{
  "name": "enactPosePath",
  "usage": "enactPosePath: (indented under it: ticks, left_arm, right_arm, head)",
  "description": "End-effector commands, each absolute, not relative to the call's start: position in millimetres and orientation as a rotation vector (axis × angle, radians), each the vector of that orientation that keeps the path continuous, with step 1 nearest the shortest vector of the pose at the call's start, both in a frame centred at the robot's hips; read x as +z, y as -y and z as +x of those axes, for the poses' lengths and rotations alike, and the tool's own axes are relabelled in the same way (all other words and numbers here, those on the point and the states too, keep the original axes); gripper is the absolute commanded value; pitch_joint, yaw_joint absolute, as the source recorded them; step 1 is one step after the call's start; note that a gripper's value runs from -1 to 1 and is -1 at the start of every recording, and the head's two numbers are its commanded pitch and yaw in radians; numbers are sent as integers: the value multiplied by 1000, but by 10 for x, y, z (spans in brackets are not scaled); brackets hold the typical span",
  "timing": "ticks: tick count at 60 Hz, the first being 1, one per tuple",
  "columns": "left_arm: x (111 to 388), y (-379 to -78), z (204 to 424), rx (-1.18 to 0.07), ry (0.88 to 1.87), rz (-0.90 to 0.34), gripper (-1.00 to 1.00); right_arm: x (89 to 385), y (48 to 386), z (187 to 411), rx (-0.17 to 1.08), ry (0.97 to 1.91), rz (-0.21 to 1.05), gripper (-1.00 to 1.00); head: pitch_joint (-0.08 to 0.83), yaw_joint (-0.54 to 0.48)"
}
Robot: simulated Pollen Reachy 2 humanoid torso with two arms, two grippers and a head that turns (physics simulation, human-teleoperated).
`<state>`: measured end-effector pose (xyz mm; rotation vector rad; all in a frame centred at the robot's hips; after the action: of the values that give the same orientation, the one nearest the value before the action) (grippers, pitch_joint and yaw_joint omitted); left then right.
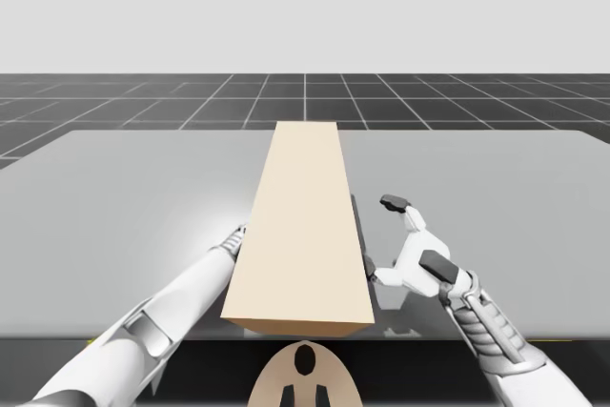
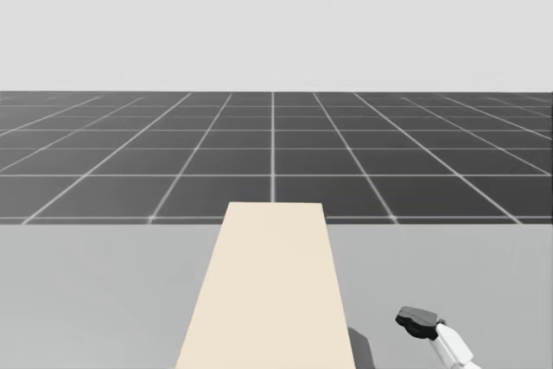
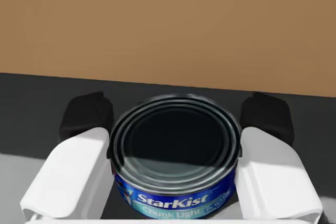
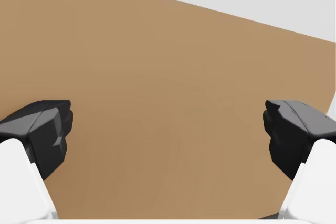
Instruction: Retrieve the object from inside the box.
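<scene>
Slippage threatens: left tool [image 3: 176, 118] seems to pinch the blue can [image 3: 176, 153] inside the box [image 1: 305, 226], centre frame; a loose hold could drop it. Right tool [image 4: 170, 132] is spread.

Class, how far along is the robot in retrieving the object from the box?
Done: my left pincer is inside the long tan box. In hand: it is shut on the round blue can from both sides. Left: drawing the can out. My right pincer is open beside the box.

Grey table [image 1: 114, 197]; dark gridded floor [image 1: 143, 102]; pale blank backdrop [image 1: 305, 7].
</scene>
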<state>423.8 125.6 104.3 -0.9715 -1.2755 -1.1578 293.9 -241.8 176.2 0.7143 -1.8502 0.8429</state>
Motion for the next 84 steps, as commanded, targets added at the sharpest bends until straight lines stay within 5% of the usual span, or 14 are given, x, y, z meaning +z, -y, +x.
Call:
enactPosePath:
  ticks: [1,50,69,84]
  left_arm:
    - [840,-1351,4108,-1153,1099,-1041,1000]
    - [1649,-3191,3383,-941,1435,-725,1000]
    - [2267,-3488,3489,-904,1573,-561,1000]
    - [3029,-3592,3756,-866,1703,-386,1000]
  right_arm:
    - [1765,2416,2923,847,1848,719,-1000]
    - [1836,2562,2859,865,1857,728,-1000]
    - [1838,2617,2850,862,1858,723,-1000]
    - [1844,2641,2851,860,1859,724,-1000]
  head:
    - [147,-11]
    - [94,7]
    - [84,6]
    - [75,0]
